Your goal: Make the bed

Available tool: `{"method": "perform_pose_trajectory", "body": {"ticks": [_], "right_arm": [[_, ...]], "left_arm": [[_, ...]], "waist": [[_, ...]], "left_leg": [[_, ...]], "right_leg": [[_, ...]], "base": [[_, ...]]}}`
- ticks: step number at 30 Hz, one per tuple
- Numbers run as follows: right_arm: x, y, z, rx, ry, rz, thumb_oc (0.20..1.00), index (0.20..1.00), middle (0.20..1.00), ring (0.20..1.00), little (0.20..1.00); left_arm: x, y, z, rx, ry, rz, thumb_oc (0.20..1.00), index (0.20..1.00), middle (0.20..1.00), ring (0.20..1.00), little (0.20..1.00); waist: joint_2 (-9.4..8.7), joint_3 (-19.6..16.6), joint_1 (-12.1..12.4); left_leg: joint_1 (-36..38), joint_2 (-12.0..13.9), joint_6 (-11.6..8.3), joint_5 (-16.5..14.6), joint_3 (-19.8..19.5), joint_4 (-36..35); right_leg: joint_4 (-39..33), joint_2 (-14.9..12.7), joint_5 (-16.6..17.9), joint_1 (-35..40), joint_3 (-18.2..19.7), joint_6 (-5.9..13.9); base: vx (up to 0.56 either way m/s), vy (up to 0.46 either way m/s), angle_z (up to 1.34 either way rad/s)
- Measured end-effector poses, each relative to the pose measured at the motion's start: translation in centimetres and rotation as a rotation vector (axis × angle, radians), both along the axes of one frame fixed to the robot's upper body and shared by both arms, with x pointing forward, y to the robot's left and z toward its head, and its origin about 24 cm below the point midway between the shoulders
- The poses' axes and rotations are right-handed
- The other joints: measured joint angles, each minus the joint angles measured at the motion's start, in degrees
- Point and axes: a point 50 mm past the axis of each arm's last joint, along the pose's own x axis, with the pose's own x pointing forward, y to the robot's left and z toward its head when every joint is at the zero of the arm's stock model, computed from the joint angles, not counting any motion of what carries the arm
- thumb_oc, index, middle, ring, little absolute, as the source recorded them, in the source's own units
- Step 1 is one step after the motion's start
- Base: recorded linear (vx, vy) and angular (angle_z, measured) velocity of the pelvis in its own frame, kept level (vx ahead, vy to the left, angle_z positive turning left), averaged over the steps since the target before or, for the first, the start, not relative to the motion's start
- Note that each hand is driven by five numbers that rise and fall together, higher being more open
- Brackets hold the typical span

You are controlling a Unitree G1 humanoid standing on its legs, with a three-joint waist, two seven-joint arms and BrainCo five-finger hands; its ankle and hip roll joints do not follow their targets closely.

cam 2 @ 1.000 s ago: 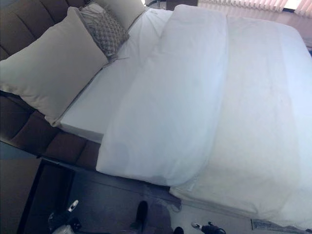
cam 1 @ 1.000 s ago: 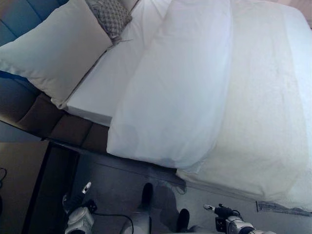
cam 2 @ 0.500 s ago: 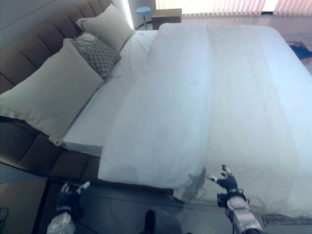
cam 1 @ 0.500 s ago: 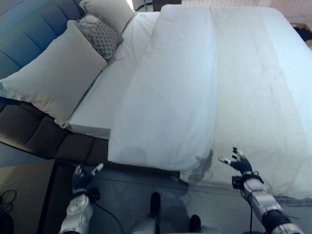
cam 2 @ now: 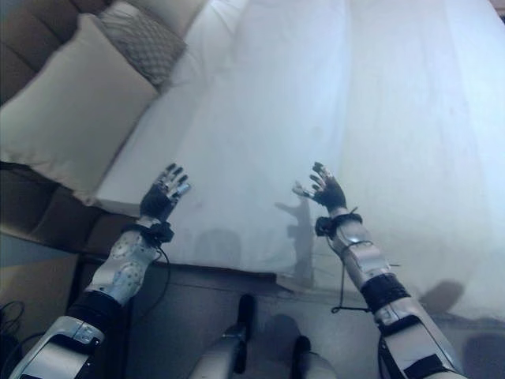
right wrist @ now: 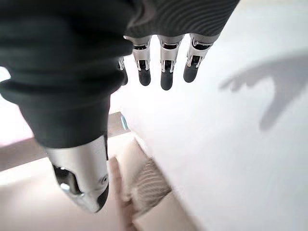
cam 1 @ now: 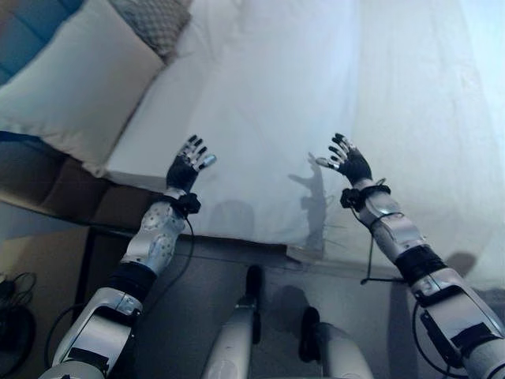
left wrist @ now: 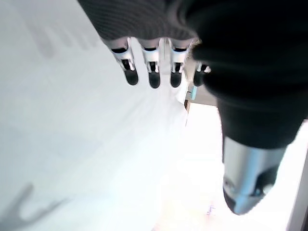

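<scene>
Both arms up over the near edge of the bed (cam 1: 118,170). Left robot hand (cam 1: 188,165) w/ fingers spread, holding nothing, above the near corner of the bare sheet (cam 1: 154,130). Right robot hand (cam 1: 347,162) also spread and empty, over the white duvet (cam 1: 268,118), casting a shadow on it. Duvet lies folded back in a thick band across the mattress, its near edge hanging over the side. Large white pillow (cam 1: 75,87) and a grey patterned cushion (cam 1: 154,24) sit by the headboard (cam 1: 31,28).
</scene>
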Motion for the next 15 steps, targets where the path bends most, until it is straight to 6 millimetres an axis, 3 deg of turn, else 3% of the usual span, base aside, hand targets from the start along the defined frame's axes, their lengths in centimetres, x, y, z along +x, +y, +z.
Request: {"method": "perform_pose_trajectory", "body": {"ticks": [3,5,7,9,10,13,15], "right_arm": [[0.2,5.3,2.6,0.157,-0.018,0.183,1.0,1.0,1.0,1.0,1.0],[0.1,7.3,4.8,0.231,-0.065,0.264,1.0,1.0,1.0,1.0,1.0],[0.5,8.0,7.4,0.248,-0.121,0.286,1.0,1.0,1.0,1.0,1.0],[1.1,8.2,10.1,0.26,-0.174,0.271,1.0,1.0,1.0,1.0,1.0],[1.3,7.7,10.6,0.276,-0.188,0.25,1.0,1.0,1.0,1.0,1.0],[3.0,6.5,11.2,0.3,-0.138,0.131,1.0,1.0,1.0,1.0,1.0],[3.7,5.7,11.0,0.292,-0.104,0.065,1.0,1.0,1.0,1.0,1.0]], "left_arm": [[1.4,-1.9,3.4,-0.036,-0.067,-0.06,1.0,1.0,1.0,1.0,1.0],[2.1,-2.7,5.8,-0.064,-0.117,-0.074,1.0,1.0,1.0,1.0,1.0],[2.3,-2.9,7.7,-0.087,-0.162,-0.079,1.0,1.0,1.0,1.0,1.0],[2.7,-2.4,9.2,-0.095,-0.194,-0.032,1.0,1.0,1.0,1.0,1.0],[2.8,-2.4,9.4,-0.101,-0.194,-0.025,1.0,1.0,1.0,1.0,1.0],[3.4,-1.3,9.0,-0.119,-0.154,0.065,1.0,1.0,1.0,1.0,1.0],[4.1,-0.5,8.6,-0.121,-0.108,0.134,1.0,1.0,1.0,1.0,1.0]], "waist": [[-1.07,3.72,0.57],[-1.1,4.64,0.68],[-1.22,4.57,1.83],[-1.07,4.52,1.66],[-1.35,4.5,1.68],[-1.61,4.26,2.65],[-1.63,4.27,2.94]], "left_leg": [[-0.14,-0.42,2.26,-2.7,3.82,3.01],[-0.7,-0.69,2.31,-3.22,4.28,3.4],[-2.29,-0.41,2.69,-2.85,5.7,2.76],[-4.41,0.14,1.78,-0.61,4.05,0.39],[-5.3,0.44,2.12,0.06,3.43,-0.35],[-7.74,0.53,0.0,1.71,2.74,-3.58],[-10.04,0.79,1.3,3.22,1.8,-4.21]], "right_leg": [[6.93,-1.33,1.12,-3.77,3.53,3.28],[5.31,-1.88,1.24,-3.76,3.75,3.4],[-0.92,-1.6,1.87,-3.36,2.8,2.41],[-4.55,-0.22,4.36,-4.32,2.27,2.67],[-5.63,-0.1,5.08,-4.77,1.33,2.35],[-6.25,0.05,5.89,-8.13,0.35,1.84],[-7.0,0.58,6.43,-9.98,-0.53,1.73]], "base": [[0.03,0.238,-0.54],[0.01,0.095,-0.37],[0.04,-0.028,-0.37],[0.02,0.018,0.03],[0.03,0.024,0.26],[0.04,-0.053,0.1],[0.04,-0.044,0.16]]}}
